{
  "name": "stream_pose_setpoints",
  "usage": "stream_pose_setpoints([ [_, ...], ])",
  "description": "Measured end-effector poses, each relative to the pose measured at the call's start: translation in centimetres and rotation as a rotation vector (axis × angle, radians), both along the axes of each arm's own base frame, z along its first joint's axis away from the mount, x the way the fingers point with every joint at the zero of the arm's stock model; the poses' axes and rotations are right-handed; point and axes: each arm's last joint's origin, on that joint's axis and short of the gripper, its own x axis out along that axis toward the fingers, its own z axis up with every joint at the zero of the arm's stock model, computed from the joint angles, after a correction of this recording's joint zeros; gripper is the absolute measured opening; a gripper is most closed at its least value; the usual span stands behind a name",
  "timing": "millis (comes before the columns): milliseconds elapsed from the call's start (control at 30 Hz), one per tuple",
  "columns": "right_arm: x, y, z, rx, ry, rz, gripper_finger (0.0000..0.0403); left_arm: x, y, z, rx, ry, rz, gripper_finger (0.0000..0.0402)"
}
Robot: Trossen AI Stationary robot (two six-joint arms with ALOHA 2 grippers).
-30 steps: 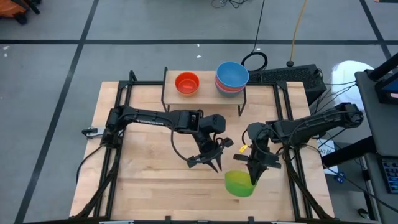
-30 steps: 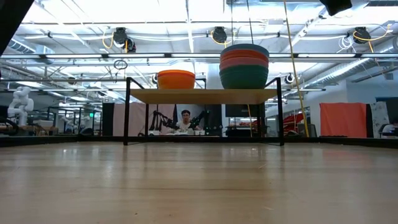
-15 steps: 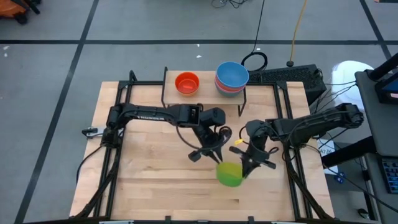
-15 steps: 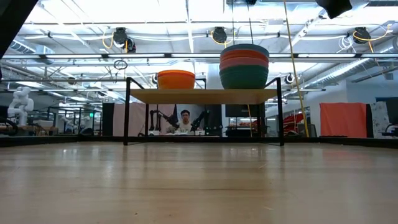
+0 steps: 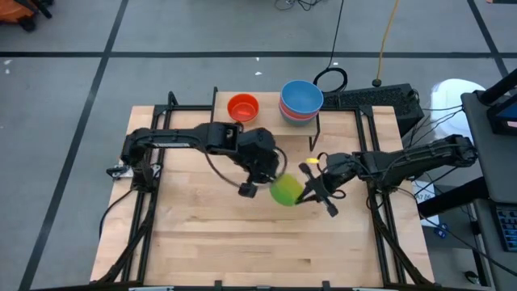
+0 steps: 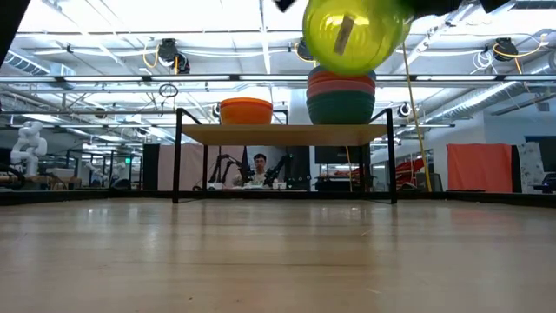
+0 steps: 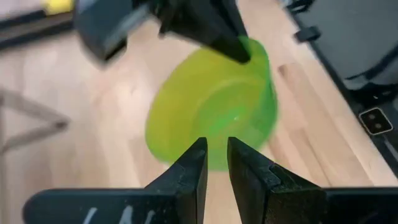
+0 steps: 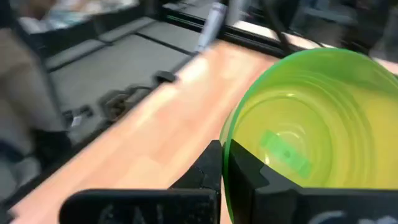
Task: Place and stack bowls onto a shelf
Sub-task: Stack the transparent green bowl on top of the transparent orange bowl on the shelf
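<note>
The green bowl [image 5: 285, 191] hangs in mid-air above the middle of the counter [image 5: 202, 242], tipped on its side, with its rim pinched in my right tool [image 5: 305, 192]. In the right wrist view the two dark fingers [image 8: 214, 163] are clamped tight on the bowl's edge [image 8: 298, 124], one inside the wall and one outside, the hollow facing the camera. Seen from counter height, the green bowl [image 6: 352, 33] floats high, its underside towards the lens, in front of the shelf [image 6: 285, 133] and partly masking the stack there.

My left tool [image 5: 252, 182] sits just beside the bowl on its other side. From the left wrist, its fingers [image 7: 189, 171] stand a narrow gap apart, their tips right at the near edge of the bowl [image 7: 214, 109]; I cannot tell whether they touch it, and they grasp nothing that I can see.

Behind, on the shelf [image 5: 262, 125], the orange bowl [image 5: 242, 107] stands alone at one end. Beside it rises a stack with the blue bowl [image 5: 301, 97] on top; from counter height the layers below read red [image 6: 340, 84] over teal [image 6: 340, 109].
</note>
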Motion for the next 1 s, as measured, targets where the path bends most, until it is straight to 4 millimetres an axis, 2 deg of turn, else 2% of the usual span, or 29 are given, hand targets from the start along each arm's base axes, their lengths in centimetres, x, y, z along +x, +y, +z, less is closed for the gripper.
stream_pose_setpoints([
  [167, 0.3, -0.4, 0.3, -0.006, -0.011, -0.159, 0.0, -2.6, 0.5, 1.6, 0.051, 0.073, 0.205, 0.0067],
  [267, 0.5, -0.7, 1.2, -0.026, -0.034, -0.256, 0.0, -3.6, 0.8, 1.8, 0.083, 0.123, 0.292, 0.0067],
  [500, 1.4, -1.5, 5.3, -0.067, -0.121, -0.324, 0.0, -5.2, 0.9, 1.4, 0.088, 0.275, 0.413, 0.0067],
  [767, 4.0, -3.4, 8.9, -0.178, -0.031, -0.425, 0.0, -5.9, 0.8, 1.2, 0.101, 0.338, 0.499, 0.0067],
  [900, 5.4, -4.5, 9.1, -0.151, 0.058, -0.474, 0.0, -6.2, 0.9, 1.4, 0.143, 0.325, 0.571, 0.0067],
  [1000, 5.8, -4.7, 8.5, -0.136, 0.139, -0.495, 0.0, -6.5, 0.8, 1.8, 0.131, 0.307, 0.619, 0.0067],
])
